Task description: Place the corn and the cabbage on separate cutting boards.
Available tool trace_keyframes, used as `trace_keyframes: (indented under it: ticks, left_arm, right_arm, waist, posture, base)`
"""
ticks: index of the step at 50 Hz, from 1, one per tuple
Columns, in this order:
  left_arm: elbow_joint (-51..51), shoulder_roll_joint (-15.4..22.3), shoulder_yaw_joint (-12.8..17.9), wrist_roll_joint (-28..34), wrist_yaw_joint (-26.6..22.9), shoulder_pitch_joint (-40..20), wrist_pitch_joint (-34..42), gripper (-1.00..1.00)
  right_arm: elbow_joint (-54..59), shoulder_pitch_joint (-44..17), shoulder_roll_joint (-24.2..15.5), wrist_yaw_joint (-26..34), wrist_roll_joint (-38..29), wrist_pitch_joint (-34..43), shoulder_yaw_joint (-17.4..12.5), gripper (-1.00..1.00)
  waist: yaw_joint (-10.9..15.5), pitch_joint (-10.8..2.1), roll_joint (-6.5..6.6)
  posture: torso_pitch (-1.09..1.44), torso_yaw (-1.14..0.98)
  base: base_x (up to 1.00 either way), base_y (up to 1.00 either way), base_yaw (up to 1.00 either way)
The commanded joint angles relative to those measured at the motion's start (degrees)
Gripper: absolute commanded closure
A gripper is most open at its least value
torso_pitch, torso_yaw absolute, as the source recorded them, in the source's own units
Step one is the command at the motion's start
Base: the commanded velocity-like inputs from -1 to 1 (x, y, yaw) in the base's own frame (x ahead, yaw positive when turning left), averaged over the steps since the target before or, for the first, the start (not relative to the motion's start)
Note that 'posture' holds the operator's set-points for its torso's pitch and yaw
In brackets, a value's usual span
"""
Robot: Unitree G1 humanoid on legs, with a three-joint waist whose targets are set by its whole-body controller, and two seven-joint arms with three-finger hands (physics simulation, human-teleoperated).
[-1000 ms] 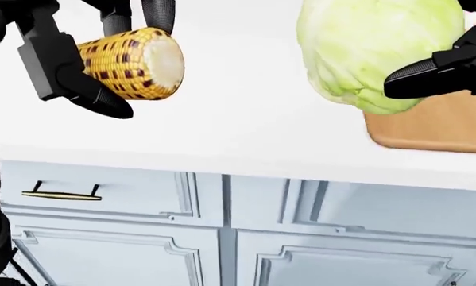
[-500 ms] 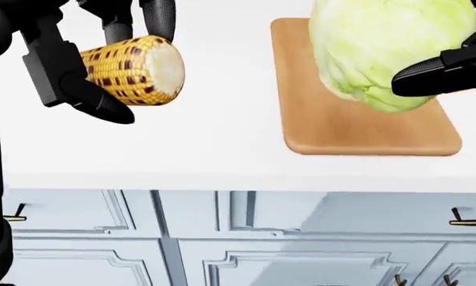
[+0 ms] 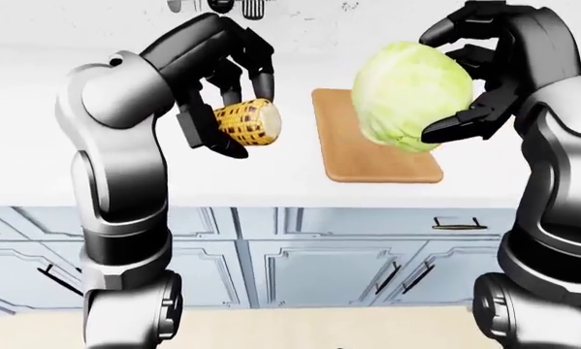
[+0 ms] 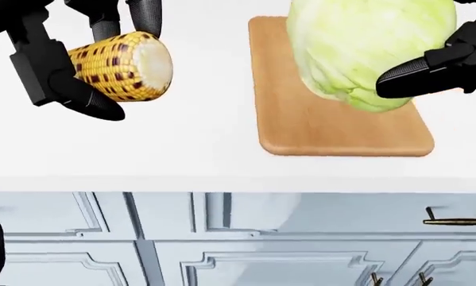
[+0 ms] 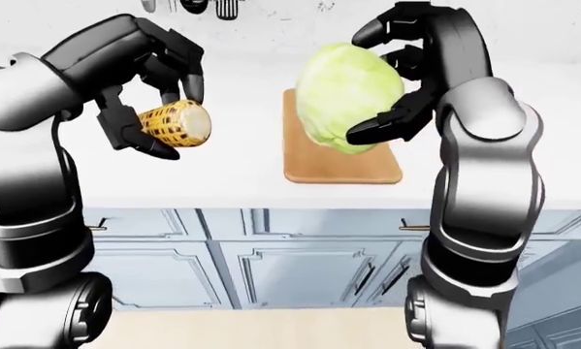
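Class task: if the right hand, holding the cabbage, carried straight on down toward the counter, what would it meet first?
Probably the cutting board: the cabbage in the right hand hangs above it. Depth is uncertain.

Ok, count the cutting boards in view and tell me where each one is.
1. A single board lies on the counter, under the cabbage held in the right hand. No second board shows; one may lie outside these views.
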Motion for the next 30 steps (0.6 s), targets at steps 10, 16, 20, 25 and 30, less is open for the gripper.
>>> trace_keyframes:
  ticks: [10,16,20,25,30]
  left_arm:
    - [-1.79,0.0,-0.04,-0.58,1.19,-0.95,-0.98,1.0]
    - [-1.75,0.17,-0.02,-0.79,1.23,-0.95,-0.94,1.0]
    - [-2.22,0.11,-0.1,-0.78,1.08,-1.05,-0.45,1.0]
    - [-2.52,0.19,-0.12,-0.85,0.81,-1.17,-0.22,1.0]
    - [-2.5,0.32,0.06,-1.09,0.9,-1.33,-0.19,1.0]
  right_arm:
    - [-0.59,-0.98,-0.71,-2.51,0.56,-1.71,-1.29,1.0]
    - [-0.51,-0.72,-0.76,-2.69,0.34,-1.37,-0.93,1.0]
    - [-0.81,-0.7,-0.93,-2.52,0.31,-1.11,-0.93,1.0]
    - [-0.99,-0.53,-0.97,-2.58,0.27,-1.2,-1.07,1.0]
    - [0.07,-1.43,-0.94,-3.02,0.46,-1.97,-1.19,1.0]
  waist:
    - [-1.63,-1.3,-1.06]
    - [-2.61,-1.28,1.4]
    - [-2.72,-1.14,2.76]
    - [-3.15,-0.72,4.81]
    - [-2.94,-1.26,2.01]
  posture:
    - [0.0,0.0]
    - [0.0,0.0]
    - [0.0,0.0]
    - [0.0,0.0]
    - [0.0,0.0]
  base:
    - [0.0,0.0,0.0]
    - [0.22,0.0,0.0]
    - [0.46,0.0,0.0]
    - [0.45,0.0,0.0]
    - [0.02,0.0,0.0]
